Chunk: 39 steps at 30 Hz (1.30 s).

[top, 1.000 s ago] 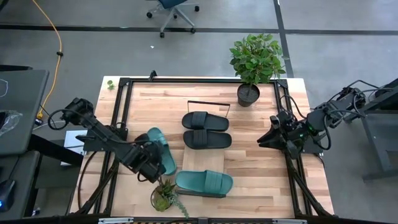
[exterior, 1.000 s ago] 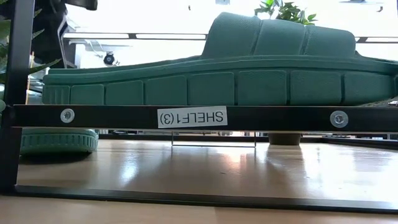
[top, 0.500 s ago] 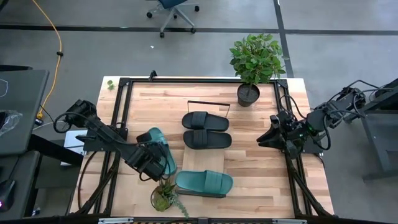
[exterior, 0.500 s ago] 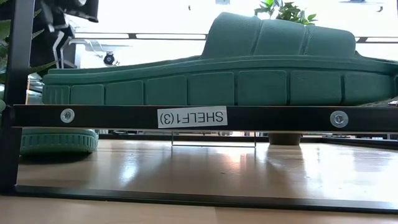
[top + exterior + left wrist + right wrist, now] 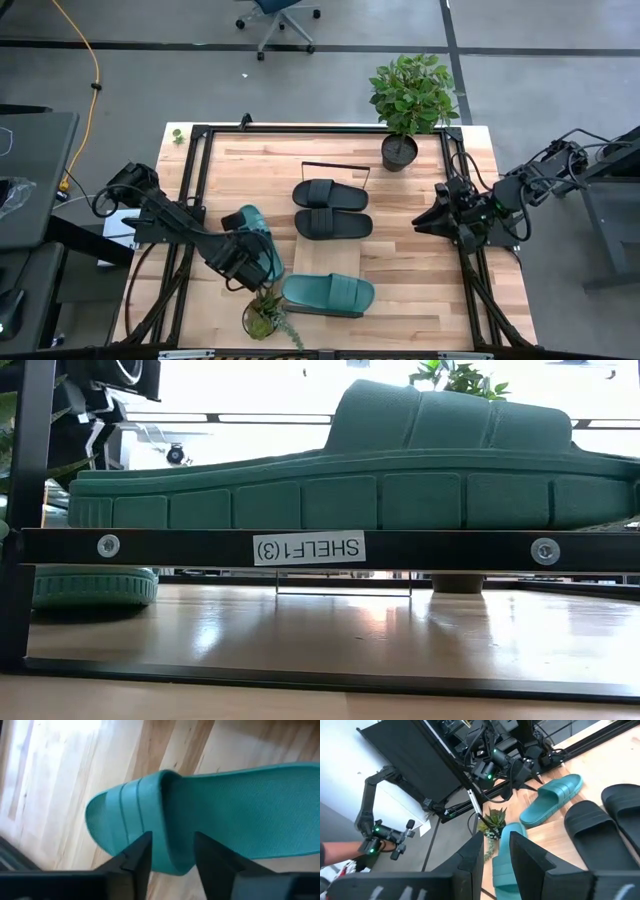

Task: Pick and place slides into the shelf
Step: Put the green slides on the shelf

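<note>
- Left claw (image 5: pixel 170 857) hovers above the teal slide (image 5: pixel 258 240) at eight o'clock on the table (image 5: pixel 420 200), fingers parted, apparently for a lift
- Right claw (image 5: pixel 425 222), narrow and empty, waits at three o'clock; the other teal slide (image 5: pixel 330 292) already lies on the shelf (image 5: pixel 335 255)

Illumination is bright and even in the overhead view; shadows beneath objects are short and soft. In the table-height view, backlight from the room washes out the background and produces glare streaks on the table (image 5: pixel 330 630). The left wrist view shows an overexposed table patch beyond the left gripper (image 5: pixel 170 857).
</note>
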Each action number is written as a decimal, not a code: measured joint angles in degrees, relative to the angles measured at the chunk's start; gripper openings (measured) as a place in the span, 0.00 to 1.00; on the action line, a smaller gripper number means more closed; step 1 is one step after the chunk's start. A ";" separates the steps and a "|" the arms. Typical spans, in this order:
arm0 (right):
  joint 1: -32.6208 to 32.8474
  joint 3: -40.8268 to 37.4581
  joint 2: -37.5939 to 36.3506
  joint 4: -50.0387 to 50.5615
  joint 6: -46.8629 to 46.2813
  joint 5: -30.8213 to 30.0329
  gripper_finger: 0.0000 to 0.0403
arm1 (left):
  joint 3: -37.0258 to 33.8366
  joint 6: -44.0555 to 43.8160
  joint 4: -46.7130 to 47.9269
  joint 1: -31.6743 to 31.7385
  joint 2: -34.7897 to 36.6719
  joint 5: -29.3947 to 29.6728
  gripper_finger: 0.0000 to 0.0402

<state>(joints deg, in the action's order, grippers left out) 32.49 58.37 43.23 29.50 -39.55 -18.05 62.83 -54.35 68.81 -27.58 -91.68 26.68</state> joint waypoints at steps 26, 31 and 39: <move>0.02 0.00 0.02 1.24 -0.94 -0.71 0.21 | -2.54 11.13 -6.71 8.51 -3.08 -2.59 0.53; 0.02 0.00 0.02 1.29 -1.04 -0.80 0.21 | -2.54 11.60 -5.60 8.51 -5.34 -4.51 0.49; 0.00 0.00 0.02 1.40 -1.57 -0.98 0.21 | -2.54 8.48 0.01 8.51 -5.81 -3.72 0.39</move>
<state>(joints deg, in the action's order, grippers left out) 32.49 58.37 43.24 30.89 -41.12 -19.03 60.29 -45.87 68.82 -19.07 -97.49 22.96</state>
